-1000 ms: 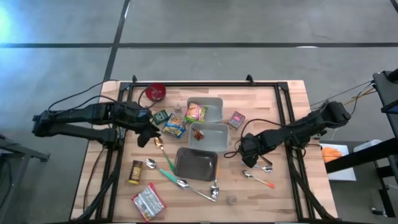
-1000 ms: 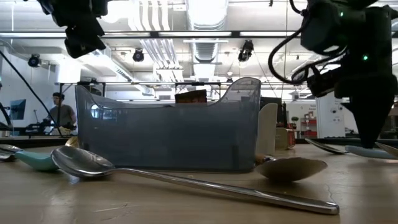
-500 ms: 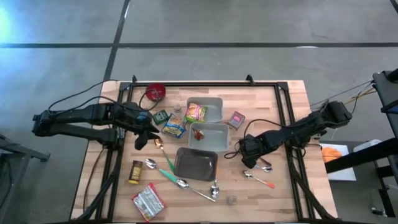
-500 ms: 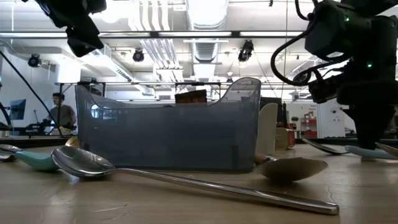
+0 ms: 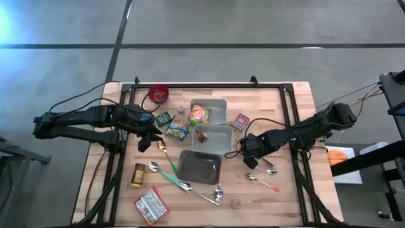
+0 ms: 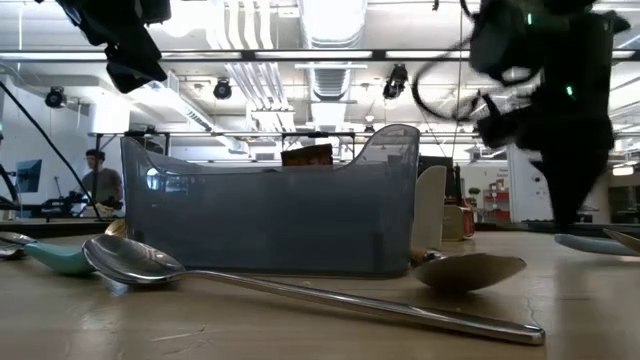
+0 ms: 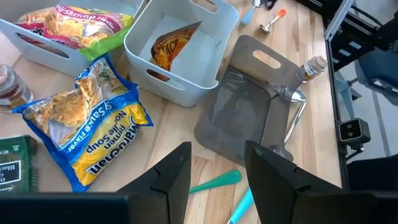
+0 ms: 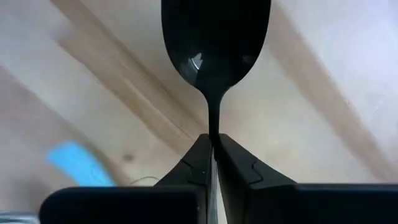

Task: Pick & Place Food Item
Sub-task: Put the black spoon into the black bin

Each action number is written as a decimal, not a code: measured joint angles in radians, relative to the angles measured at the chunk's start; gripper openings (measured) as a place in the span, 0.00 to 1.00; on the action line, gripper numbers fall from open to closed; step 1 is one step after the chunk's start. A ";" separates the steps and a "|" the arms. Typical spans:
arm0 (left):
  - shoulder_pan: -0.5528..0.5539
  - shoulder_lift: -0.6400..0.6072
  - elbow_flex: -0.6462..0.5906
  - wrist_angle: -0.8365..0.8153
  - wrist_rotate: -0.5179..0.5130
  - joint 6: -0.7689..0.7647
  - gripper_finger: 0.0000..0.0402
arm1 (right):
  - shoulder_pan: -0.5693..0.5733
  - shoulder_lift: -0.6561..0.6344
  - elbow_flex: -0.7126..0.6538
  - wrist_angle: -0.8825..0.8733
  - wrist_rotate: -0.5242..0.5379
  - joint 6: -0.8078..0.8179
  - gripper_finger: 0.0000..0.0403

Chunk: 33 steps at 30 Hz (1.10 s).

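right end effector has just snapped shut on a dark spoon above the counter | left end effector stays parted, empty | beyond it yellow food packet reads "Soup", beside white bin

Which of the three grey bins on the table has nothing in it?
The dark flat bin nearest the spoons. The far light bin holds a snack bag, and the middle light bin holds a small packet.

Grey concrete floor with dark seam lines; white ceiling ducts, distant person at left.
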State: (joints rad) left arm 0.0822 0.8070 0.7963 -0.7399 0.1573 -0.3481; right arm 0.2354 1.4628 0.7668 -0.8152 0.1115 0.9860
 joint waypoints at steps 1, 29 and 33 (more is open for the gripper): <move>0.000 0.000 0.000 0.000 0.000 -0.006 0.38 | 0.001 -0.006 0.019 -0.018 0.005 -0.007 0.02; -0.009 0.002 -0.001 0.017 -0.080 -0.008 0.38 | -0.019 0.357 0.921 -0.083 0.071 -0.279 0.02; -0.075 0.000 -0.001 0.018 -0.082 0.083 0.37 | -0.043 0.451 1.016 -0.086 0.034 -0.362 0.02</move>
State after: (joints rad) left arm 0.0069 0.8070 0.7952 -0.7223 0.0750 -0.2653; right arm 0.1925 1.9143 1.7828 -0.9013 0.1457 0.6244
